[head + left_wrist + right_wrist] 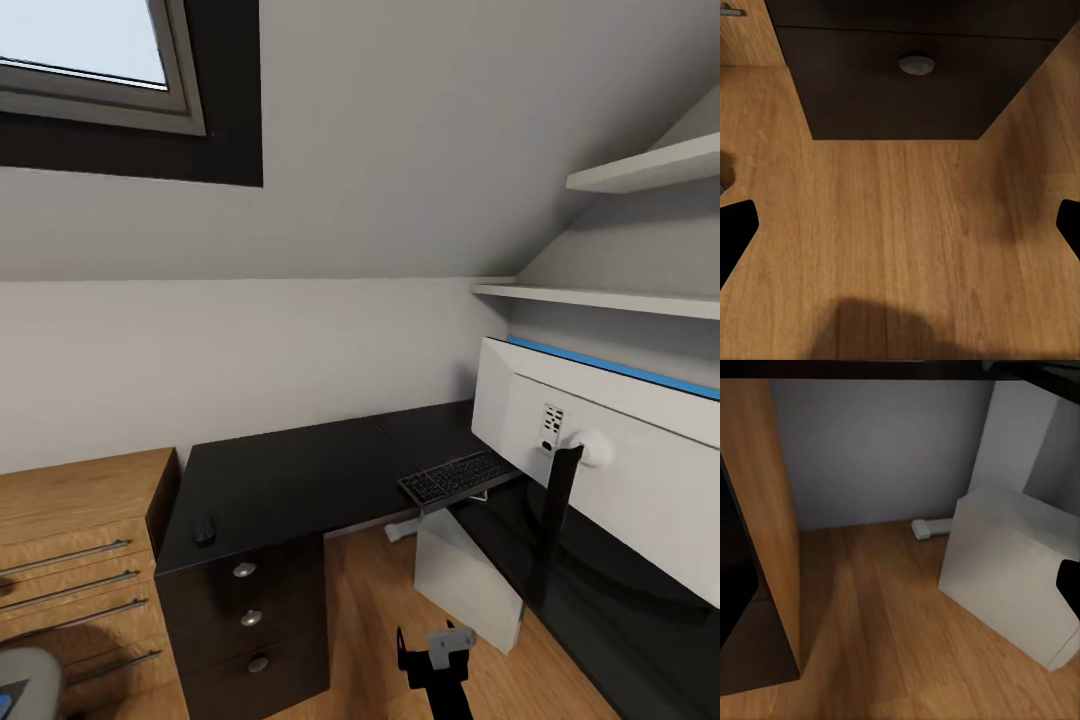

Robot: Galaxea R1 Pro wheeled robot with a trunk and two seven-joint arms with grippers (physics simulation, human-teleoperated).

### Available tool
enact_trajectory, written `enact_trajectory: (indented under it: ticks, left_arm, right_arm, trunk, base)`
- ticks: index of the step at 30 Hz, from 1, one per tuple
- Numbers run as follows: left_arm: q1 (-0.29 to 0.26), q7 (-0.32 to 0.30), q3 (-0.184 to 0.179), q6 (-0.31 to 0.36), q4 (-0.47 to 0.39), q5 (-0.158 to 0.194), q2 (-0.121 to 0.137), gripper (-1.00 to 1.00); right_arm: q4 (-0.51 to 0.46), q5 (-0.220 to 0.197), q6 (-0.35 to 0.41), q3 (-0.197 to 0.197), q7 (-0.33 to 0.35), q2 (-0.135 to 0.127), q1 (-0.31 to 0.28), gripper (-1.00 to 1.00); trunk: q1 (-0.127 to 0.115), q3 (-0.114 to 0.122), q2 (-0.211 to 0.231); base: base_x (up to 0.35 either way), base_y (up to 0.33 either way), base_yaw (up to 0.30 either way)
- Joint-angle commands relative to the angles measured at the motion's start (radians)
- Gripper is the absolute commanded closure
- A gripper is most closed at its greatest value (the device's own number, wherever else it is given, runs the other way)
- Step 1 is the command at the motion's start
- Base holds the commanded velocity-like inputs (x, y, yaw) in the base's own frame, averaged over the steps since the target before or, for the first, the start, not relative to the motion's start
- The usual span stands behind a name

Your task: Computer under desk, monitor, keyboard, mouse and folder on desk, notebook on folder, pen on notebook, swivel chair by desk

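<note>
keyboard [458, 478]: frame centre, overhangs desk [300, 475] edge, could fall if bumped
end effectors: both spread, empty

An attic bedroom is serving as a home office — sloping ceiling with a skylight [95, 60], black desk [300, 480], wooden drawer cabinet [70, 540], wall shelves [640, 170].
</note>
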Motion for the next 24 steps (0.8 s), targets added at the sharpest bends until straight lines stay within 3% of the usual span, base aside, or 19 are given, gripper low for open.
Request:
enact_trajectory:
  ticks: [1, 9, 14, 15, 17, 19, 24]
  left_arm:
    - [-0.001, 0.008, -0.009, -0.004, -0.001, 0.005, 0.001, -1.0]
    - [-0.001, 0.008, -0.008, -0.004, 0.0, 0.005, 0.001, -1.0]
    - [-0.001, 0.008, -0.008, -0.004, 0.0, 0.005, 0.001, -1.0]
    - [-0.001, 0.008, -0.009, -0.004, 0.002, 0.005, 0.001, -1.0]
    - [-0.001, 0.008, -0.008, -0.004, 0.009, 0.005, 0.001, -1.0]
    - [-0.001, 0.008, -0.006, -0.005, 0.024, 0.005, 0.002, -1.0]
    - [-0.001, 0.008, -0.006, -0.005, 0.028, 0.005, 0.001, -1.0]
  right_arm:
    - [0.0, -0.004, -0.003, 0.009, -0.006, 0.0, -0.001, -1.0]
    - [-0.031, -0.007, -0.003, -0.002, -0.021, 0.0, -0.001, -1.0]
    - [-0.168, -0.014, 0.004, -0.036, -0.082, -0.007, -0.003, -1.0]
    - [-0.281, -0.015, 0.02, -0.045, -0.151, -0.041, -0.007, -1.0]
    - [-0.327, -0.016, 0.055, -0.049, -0.199, -0.056, -0.018, -1.0]
    - [-0.368, -0.016, 0.169, -0.054, -0.28, -0.07, -0.093, -1.0]
    - [-0.366, -0.013, 0.219, -0.055, -0.297, -0.073, -0.117, -1.0]
  trunk:
    - [0.0, -0.001, -0.001]
    - [0.0, -0.001, -0.001]
    - [0.0, -0.001, -0.001]
    - [0.0, -0.001, -0.001]
    - [0.0, -0.001, -0.001]
    - [0.0, -0.001, -0.001]
    - [0.0, -0.001, -0.001]
  base:
    - [0.0, 0.0, -0.001]
    - [0.0, 0.0, 0.0]
    - [0.0, 0.0, 0.0]
    - [0.0, 0.0, 0.0]
    - [0.0, 0.0, 0.0]
    - [0.0, 0.0, 0.0]
    - [0.0, 0.0, 0.0]
